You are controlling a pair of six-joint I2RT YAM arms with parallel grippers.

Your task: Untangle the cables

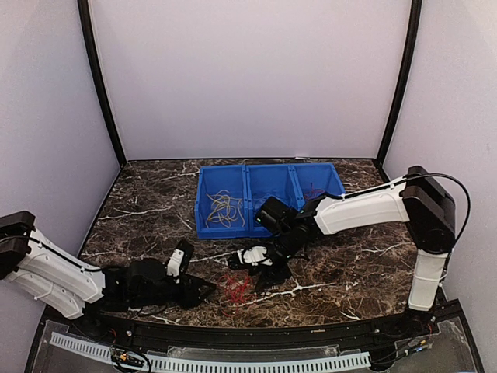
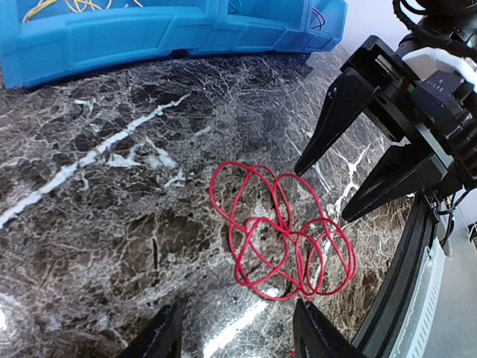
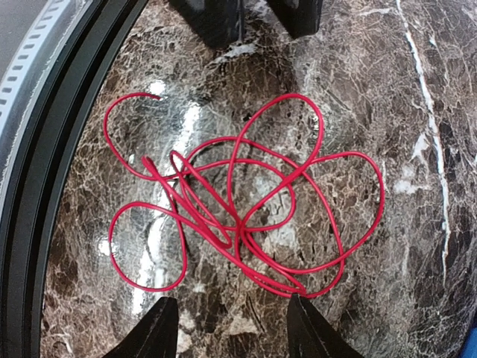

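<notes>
1. Nearest, at 6 o'clock of the top view, a ribbed white strip [image 1: 233,364] and a black rail [image 1: 256,330] run along the desk's near edge.
2. Just past the rail, the left claw [image 2: 237,303] lies low over the desk [image 1: 147,225], pointing to 3 o'clock. Its fingers stand apart with nothing between them, so it is open and empty.
3. The red cables [image 3: 240,224], a loose knot of crossing loops, lie flat on the desk at that claw's 3 o'clock, just beside it. Nothing grips them.
4. The right claw [image 2: 321,194] hangs at the knot's 2 o'clock, tips aimed toward 8 o'clock. Its fingers are spread and hold nothing.
5. The knot sits between the two claws, which face each other across it. In the right wrist view its long axis runs 9 to 3, across that claw's gape, with the crossings bunched at the centre. Neither arm looks clearly nearer. I judge each could take an outer loop on its own side.
6. The desk is dark, glossy, veined marble, and thin wire lying flat on it will likely be awkward to pinch.
7. Farther off, at 12 o'clock, a blue bin [image 1: 268,227] has three compartments. Tan cables [image 1: 224,208] fill the left one and red strands [image 1: 314,192] the right; the middle is unclear.
8. Farthest are pale walls [image 1: 248,78].
</notes>
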